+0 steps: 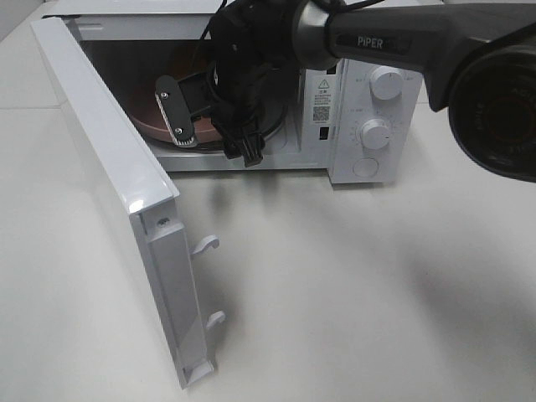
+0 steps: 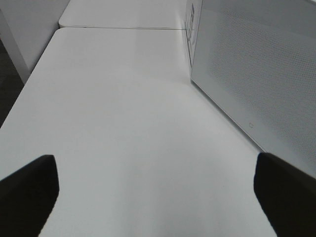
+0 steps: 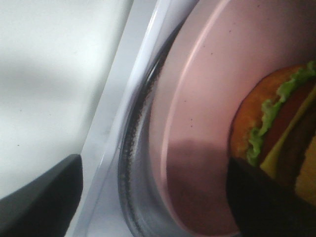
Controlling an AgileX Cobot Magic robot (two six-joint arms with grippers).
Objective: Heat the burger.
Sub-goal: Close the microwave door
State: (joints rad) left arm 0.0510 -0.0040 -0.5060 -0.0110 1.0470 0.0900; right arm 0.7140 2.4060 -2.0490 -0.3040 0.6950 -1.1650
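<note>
Only from right wrist: burger (image 3: 269, 116) on pink plate (image 3: 197, 98). From up high, hidden by arm (image 1: 251, 75). Right gripper (image 3: 153, 168) spread apart; left gripper (image 2: 155, 160) spread wide over table (image 2: 123, 98).

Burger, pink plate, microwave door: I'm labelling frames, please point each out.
burger (image 3: 276, 126): right wrist view, on its filling layers.
pink plate (image 3: 207, 89): right wrist view, on bare surface beside the burger.
microwave door (image 1: 105, 142): exterior high view, on its white frame.

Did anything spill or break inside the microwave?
No, nothing stands out. The burger sits on the pink plate, the plate rests on the glass tray inside the microwave, and I see no spills or cracks. The door is wide open.
</note>
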